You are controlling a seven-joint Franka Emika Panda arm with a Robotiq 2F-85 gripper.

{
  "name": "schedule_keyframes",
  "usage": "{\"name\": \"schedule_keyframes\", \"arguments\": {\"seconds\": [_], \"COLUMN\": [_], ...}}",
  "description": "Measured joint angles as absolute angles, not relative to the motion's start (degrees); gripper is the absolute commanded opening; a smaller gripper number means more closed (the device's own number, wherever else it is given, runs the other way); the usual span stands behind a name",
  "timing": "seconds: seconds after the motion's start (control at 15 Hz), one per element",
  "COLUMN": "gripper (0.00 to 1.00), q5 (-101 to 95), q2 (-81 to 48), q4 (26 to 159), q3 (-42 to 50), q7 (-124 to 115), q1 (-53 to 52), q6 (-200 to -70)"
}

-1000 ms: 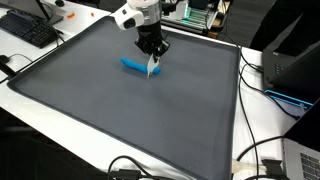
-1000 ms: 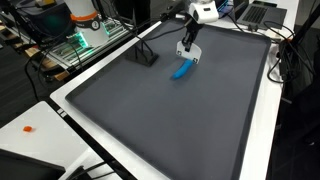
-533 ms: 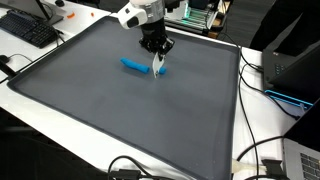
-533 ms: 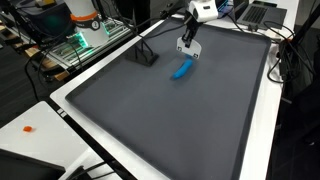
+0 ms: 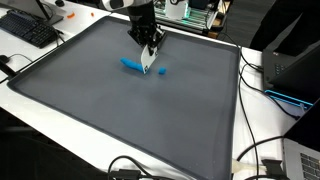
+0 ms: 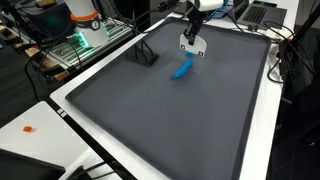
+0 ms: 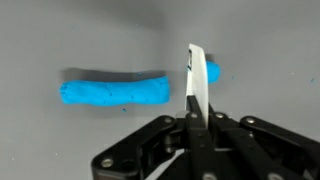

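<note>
My gripper (image 5: 149, 47) is shut on a thin white blade (image 5: 146, 64) that points down at the dark grey mat (image 5: 120, 110). The blade hangs just above a blue clay roll (image 5: 132, 65). A small blue piece (image 5: 163, 71) lies apart from the roll's end. In the wrist view the blade (image 7: 197, 80) stands between the long roll (image 7: 113, 91) and the small piece (image 7: 212, 72), gripped between my fingers (image 7: 192, 118). In an exterior view my gripper (image 6: 192, 33) is above the roll (image 6: 181, 69).
A black angled stand (image 6: 147, 55) sits on the mat near the roll. A keyboard (image 5: 30, 28) lies beyond the mat's edge. Cables and a black box (image 5: 292, 66) lie beside the mat. A green-lit rack (image 6: 80, 40) stands off the table.
My gripper has risen with the blade, lifting it off the mat. A small blue piece now lies separate from the roll's end.
</note>
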State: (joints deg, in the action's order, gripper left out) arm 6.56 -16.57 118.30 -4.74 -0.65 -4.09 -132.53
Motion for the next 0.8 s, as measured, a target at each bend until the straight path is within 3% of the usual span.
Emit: {"name": "schedule_keyframes", "arguments": {"seconds": [0.8], "gripper": [0.01], "q5": [2.7], "q2": [-17.8], "q4": [118.5], "q3": [-3.4], "q7": [1.0], "q1": [-3.6], "q6": [-135.0]}}
